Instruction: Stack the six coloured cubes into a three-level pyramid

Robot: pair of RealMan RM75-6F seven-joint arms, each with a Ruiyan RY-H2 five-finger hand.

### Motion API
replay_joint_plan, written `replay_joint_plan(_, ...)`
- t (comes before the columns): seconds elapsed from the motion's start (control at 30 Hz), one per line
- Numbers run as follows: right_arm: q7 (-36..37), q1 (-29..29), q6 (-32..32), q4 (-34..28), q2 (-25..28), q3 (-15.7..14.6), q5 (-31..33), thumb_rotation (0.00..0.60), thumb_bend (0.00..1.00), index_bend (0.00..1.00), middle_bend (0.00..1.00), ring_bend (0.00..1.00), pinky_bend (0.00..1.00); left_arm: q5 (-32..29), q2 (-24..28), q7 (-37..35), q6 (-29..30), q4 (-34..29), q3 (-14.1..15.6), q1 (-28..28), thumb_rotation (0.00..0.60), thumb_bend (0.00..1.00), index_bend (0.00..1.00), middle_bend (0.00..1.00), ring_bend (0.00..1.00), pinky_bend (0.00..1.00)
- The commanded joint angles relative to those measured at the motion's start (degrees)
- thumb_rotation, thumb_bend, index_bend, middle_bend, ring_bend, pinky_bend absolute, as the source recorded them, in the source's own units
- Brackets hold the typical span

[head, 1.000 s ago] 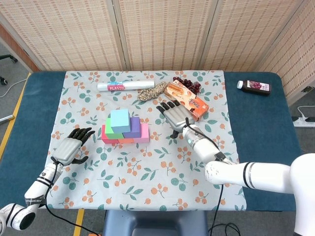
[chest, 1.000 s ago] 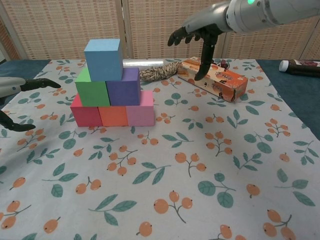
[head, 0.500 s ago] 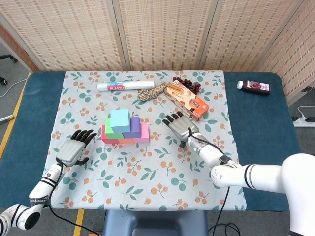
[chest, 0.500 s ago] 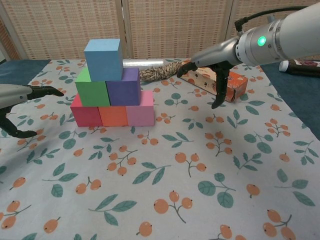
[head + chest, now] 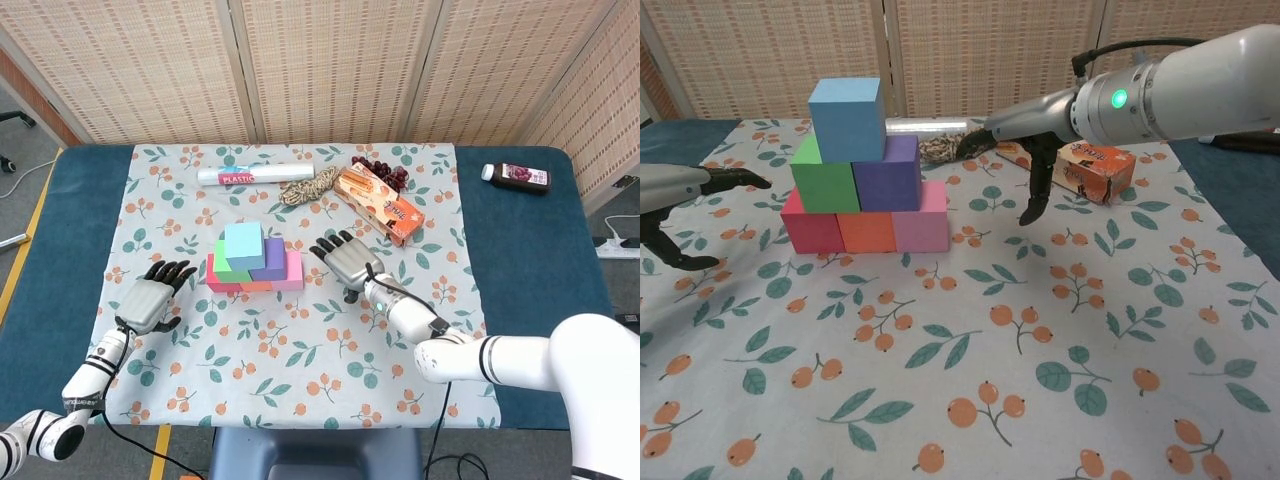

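Pyramid: where the floral tablecloth (image 5: 300,330) fills the middle of the head view, the six foam cubes stand stacked left of centre; a red cube (image 5: 811,222), an orange cube (image 5: 868,231) and a pink cube (image 5: 922,217) form the bottom row, touching side by side; a green cube (image 5: 823,174) and a purple cube (image 5: 888,171) sit on them; a light blue cube (image 5: 847,118) tops the stack.
Right hand: the grey right hand (image 5: 345,264) hangs just right of the pink cube, apart from it; its fingers are spread and hold nothing; in the chest view the thumb points down toward the cloth.
Left hand: the grey left hand (image 5: 150,299) lies at the lower left of the head view, well left of the red cube; fingers apart, holding nothing.
Back of table: a clear plastic-wrap roll (image 5: 247,175), a coil of twine (image 5: 308,186), an orange snack box (image 5: 380,203) and dark red grapes (image 5: 385,173) lie along the upper part of the cloth.
Far right: a dark juice bottle (image 5: 517,177) lies on the blue table cover (image 5: 540,270).
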Motion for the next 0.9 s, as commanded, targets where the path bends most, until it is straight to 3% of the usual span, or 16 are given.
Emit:
replay_joint_plan(0.03, 2.7, -1.0, -1.3, 1.6, -1.5, 1.4, -2.4, 0.6, 0.03, 0.0, 0.0, 0.0, 0.0, 0.2, -0.1, 0.2, -0.1, -0.2, 0.0, -0.3, 0.6, 0.3, 0.0, 0.0, 0.0, 0.0)
replay_joint_plan(0.33, 7.9, -2.8, -2.6, 5.5, -5.0, 3.2, -7.5, 0.6, 0.03, 0.0, 0.0, 0.0, 0.0, -0.1, -1.0, 0.8, -0.7, 0.0, -0.1, -1.3, 0.6, 0.3, 0.0, 0.0, 0.0, 0.0)
replay_joint_plan(0.9, 9.9, -3.8, -2.6, 5.7, -5.4, 3.2, -9.3, 0.6, 0.03, 0.0, 0.0, 0.0, 0.0, -0.5, -1.5, 1.8, -1.4, -0.1, -0.2, -2.7, 0.6, 0.3, 0.0, 0.0, 0.0, 0.0)
